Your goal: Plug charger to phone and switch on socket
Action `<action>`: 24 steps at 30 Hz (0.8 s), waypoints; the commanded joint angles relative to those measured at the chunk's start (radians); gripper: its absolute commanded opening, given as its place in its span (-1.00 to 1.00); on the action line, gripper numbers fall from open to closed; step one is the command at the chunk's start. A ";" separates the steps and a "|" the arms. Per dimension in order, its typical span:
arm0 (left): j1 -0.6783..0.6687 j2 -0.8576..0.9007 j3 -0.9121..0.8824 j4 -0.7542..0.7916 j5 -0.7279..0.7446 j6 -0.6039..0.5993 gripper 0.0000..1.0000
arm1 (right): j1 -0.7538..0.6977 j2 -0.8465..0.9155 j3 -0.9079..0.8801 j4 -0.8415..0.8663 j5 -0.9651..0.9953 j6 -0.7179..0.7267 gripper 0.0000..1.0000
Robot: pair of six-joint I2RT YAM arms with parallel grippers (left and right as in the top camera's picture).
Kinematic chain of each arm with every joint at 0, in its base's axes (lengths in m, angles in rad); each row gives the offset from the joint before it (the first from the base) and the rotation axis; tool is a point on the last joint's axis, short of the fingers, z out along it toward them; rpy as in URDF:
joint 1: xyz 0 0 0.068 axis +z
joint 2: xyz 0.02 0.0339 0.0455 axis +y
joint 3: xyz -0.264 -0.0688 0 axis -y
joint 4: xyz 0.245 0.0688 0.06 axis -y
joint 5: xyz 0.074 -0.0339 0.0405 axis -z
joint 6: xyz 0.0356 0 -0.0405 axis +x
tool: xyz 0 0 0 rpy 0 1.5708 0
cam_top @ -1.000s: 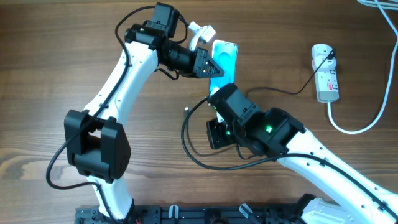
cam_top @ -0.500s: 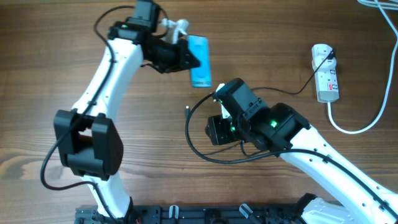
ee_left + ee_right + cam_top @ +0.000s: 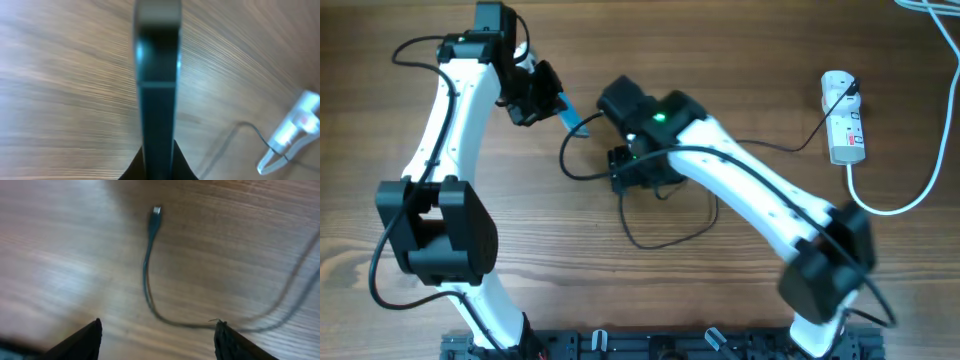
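The thin black charger cable's tip (image 3: pixel 156 211) lies straight ahead of our open right tool (image 3: pixel 158 324), pointing away; our left tool (image 3: pixel 159 165) clamps the flat cyan phone (image 3: pixel 570 113).

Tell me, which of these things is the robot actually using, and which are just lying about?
In use: the phone, clamped in the left hand; the black charger, lying on the table; the white socket at the right.
Lying about: only a white cable crossing the top right corner; nothing else loose shows.
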 commanded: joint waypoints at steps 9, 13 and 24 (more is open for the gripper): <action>0.169 -0.031 -0.002 -0.021 -0.146 -0.055 -0.92 | 0.075 0.184 0.026 0.178 0.158 0.164 0.00; 0.203 -0.031 -0.002 -0.052 -0.151 -0.043 -0.92 | 0.101 0.204 0.022 0.201 0.203 0.203 0.00; 0.214 -0.031 -0.002 -0.076 -0.180 -0.043 -0.92 | 0.108 0.281 0.018 0.228 0.171 0.237 -0.13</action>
